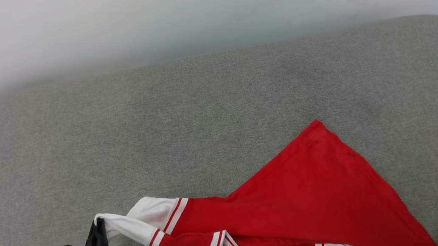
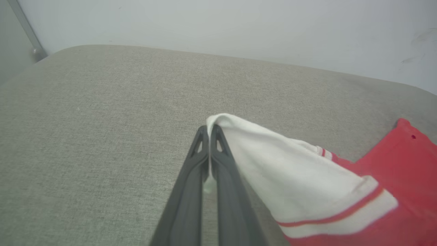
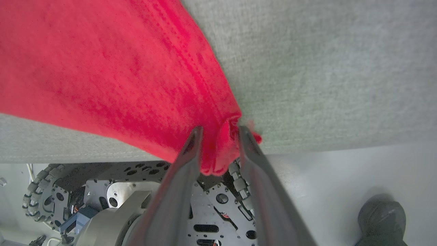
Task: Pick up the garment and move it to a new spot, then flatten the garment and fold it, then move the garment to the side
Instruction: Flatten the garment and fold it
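**Left claw** (image 2: 209, 129): the two long dark fingers are closed tight on the tip of a white sleeve, and the cloth runs from them to the right.

**Right claw** (image 3: 220, 131): the fingers stand parted with a bunched corner of red hem between them. Whether the pads bear on the cloth cannot be told.

**Task item:** the red jersey T-shirt with white sleeves and red-and-white striped trim (image 1: 310, 196) lies stretched along the near edge of the grey-green woven upholstered surface (image 1: 200, 112). The left claw holds it at the near left. One red corner peaks toward the far side, right of centre. The right-hand hem corner sits at the near edge, above the robot's wheeled base (image 3: 44, 191).

**Risks, as judged:**
- With the right fingers parted, the hem corner may slide off the near edge and pull the body after it.
- Hanging cloth could catch on the base rollers.
- A one-sided pull from the left would twist and rope the shirt rather than flatten it.
- The thin sleeve pinch may slip.

**Markings:** no letters, number, brand or label can be read on the visible faces.
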